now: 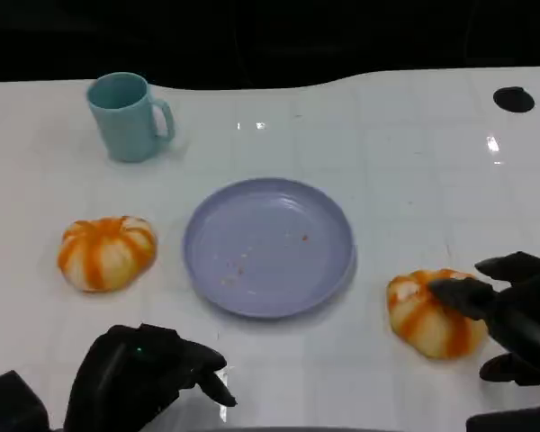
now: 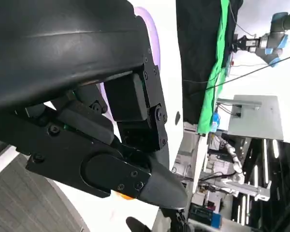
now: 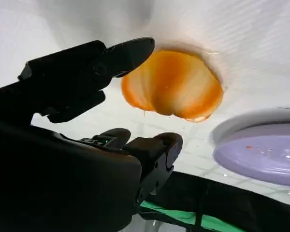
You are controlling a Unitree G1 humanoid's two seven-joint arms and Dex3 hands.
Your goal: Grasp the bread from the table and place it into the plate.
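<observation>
Nearest the plate's (image 1: 268,247) right rim, the right hand (image 1: 513,310) spreads wide around one bread (image 1: 429,312), a finger (image 1: 457,293) at its crown, nothing clasped. It looks light, soft, easily dented; cup its rounded sides gently. Left of the plate lies another bread (image 1: 105,251); the left hand (image 1: 148,376) hangs curled, empty.

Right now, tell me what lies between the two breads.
In the head view, the purple plate lies between the left bread and the right bread, apart from both, on bare white table.
</observation>
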